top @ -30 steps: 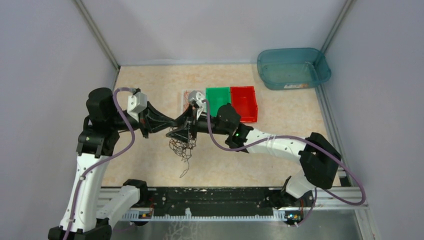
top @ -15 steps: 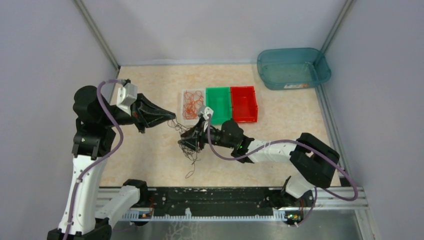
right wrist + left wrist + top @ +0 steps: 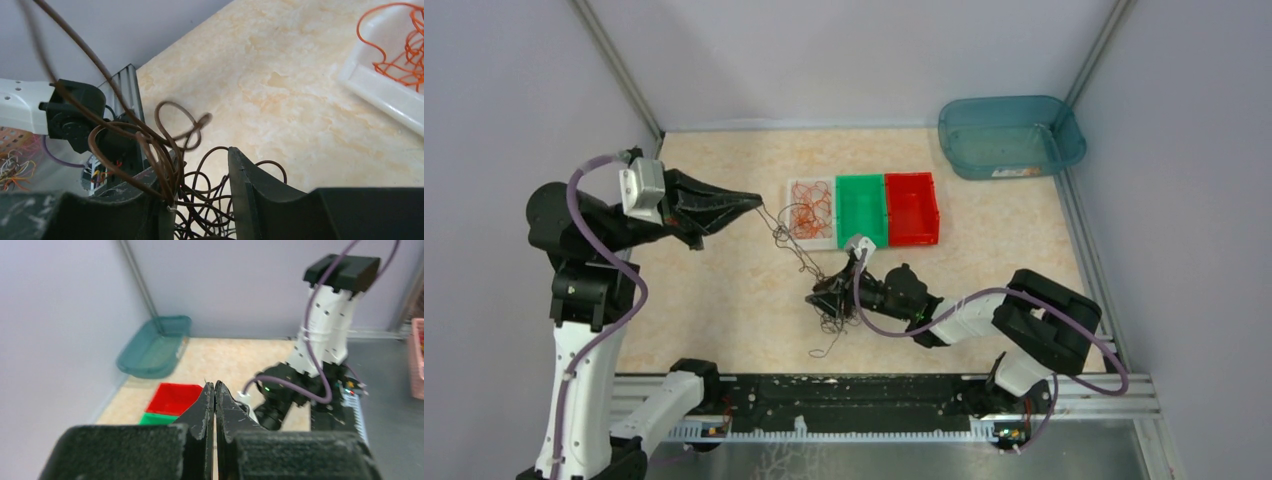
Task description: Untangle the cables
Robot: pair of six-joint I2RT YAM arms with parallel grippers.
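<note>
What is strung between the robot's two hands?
A thin dark wire, visible from the top camera, runs from the shut left gripper down to the tangle at the right gripper.

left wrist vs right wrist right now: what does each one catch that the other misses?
Left wrist only: the left gripper with jaws shut, the teal tub, the red bin, a corner of the green bin, and the right arm.
Right wrist only: the right gripper with jaws apart, dark brown cables bunched between them, and the white tray holding orange cables.
Both: the beige tabletop and the grey wall.
</note>
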